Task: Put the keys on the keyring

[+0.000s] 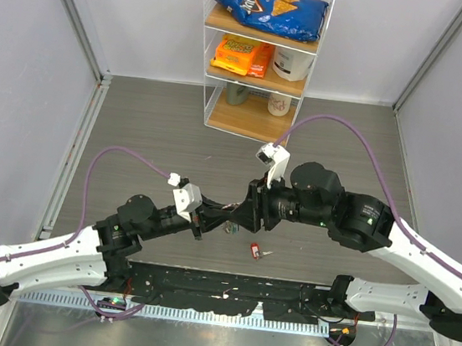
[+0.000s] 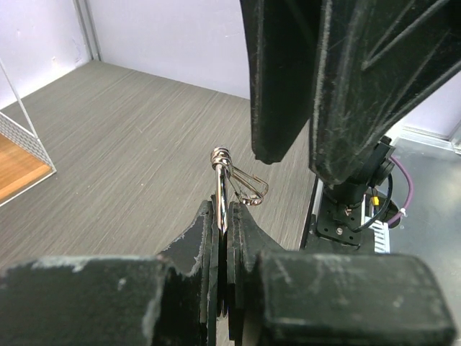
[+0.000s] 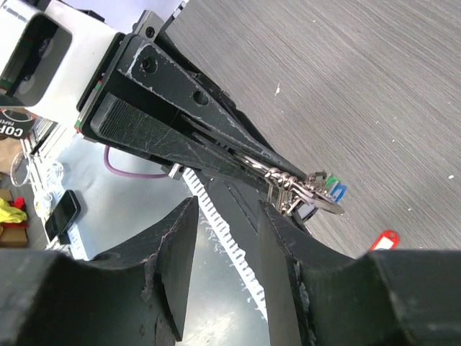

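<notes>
My left gripper (image 2: 225, 216) is shut on the thin silver keyring (image 2: 222, 184), which stands edge-on between its pads with a coiled end and a wire loop sticking out. In the right wrist view a green-headed key (image 3: 330, 182) and a blue-headed key (image 3: 338, 192) lie on the table behind the keyring's tip. My right gripper (image 3: 227, 241) is open, with nothing between its fingers, right beside the left gripper's tip. A red-headed key (image 1: 255, 249) lies loose on the table, just right of where both grippers (image 1: 227, 217) meet.
A white wire shelf rack (image 1: 262, 54) with a chip bag, snack packs and cups stands at the back centre. A white toothed rail (image 1: 224, 295) runs along the near edge by the arm bases. Grey walls close in both sides.
</notes>
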{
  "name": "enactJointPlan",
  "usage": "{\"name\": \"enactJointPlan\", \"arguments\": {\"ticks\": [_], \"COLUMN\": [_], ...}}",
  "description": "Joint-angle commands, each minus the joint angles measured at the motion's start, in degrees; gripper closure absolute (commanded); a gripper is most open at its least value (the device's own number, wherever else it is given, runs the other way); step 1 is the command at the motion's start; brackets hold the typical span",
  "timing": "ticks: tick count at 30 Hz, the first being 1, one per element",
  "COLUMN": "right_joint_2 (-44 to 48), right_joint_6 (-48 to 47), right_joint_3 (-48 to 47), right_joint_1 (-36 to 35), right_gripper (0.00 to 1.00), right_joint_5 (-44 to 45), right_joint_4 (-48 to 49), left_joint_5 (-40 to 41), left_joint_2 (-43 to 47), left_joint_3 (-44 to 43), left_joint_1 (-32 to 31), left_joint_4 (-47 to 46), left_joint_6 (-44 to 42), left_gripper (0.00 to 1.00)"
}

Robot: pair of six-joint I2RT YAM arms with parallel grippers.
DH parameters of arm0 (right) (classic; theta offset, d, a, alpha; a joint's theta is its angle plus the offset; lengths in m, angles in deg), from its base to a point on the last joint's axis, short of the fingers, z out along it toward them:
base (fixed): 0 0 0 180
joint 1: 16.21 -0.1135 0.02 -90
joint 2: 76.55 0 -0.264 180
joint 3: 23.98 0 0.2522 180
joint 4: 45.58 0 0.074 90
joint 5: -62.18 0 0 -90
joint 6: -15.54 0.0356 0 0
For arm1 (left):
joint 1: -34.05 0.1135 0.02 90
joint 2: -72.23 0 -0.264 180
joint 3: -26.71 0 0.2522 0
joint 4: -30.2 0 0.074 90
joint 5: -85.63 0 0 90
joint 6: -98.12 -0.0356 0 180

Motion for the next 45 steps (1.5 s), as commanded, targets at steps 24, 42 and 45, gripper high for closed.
{"name": "enactJointPlan", "arguments": {"ticks": [24, 42, 45], "right_joint_2": [-2.5, -1.0, -1.7], "right_joint_6": [0.4, 0.7, 1.0], "right_joint_3": [-0.8, -2.5, -2.3], "right_joint_1": [-0.4, -3.5, -5.4], "right_gripper": [0.55, 0.55, 0.56], "right_joint_5": [9.9, 11.1, 11.6], "right_joint_4": [2.4, 2.0, 2.4], "left_joint_5": [0.7, 1.3, 2.4], "left_joint_2": [4.5, 4.8, 5.2], "left_joint_3": [0.7, 0.5, 0.2], "left_joint_1": [0.0, 0.1, 0.1], "left_joint_4": [-5.2, -4.8, -3.9], "left_joint_6": [1.0, 1.4, 1.5], "left_gripper": [1.00, 1.00, 1.00]}}
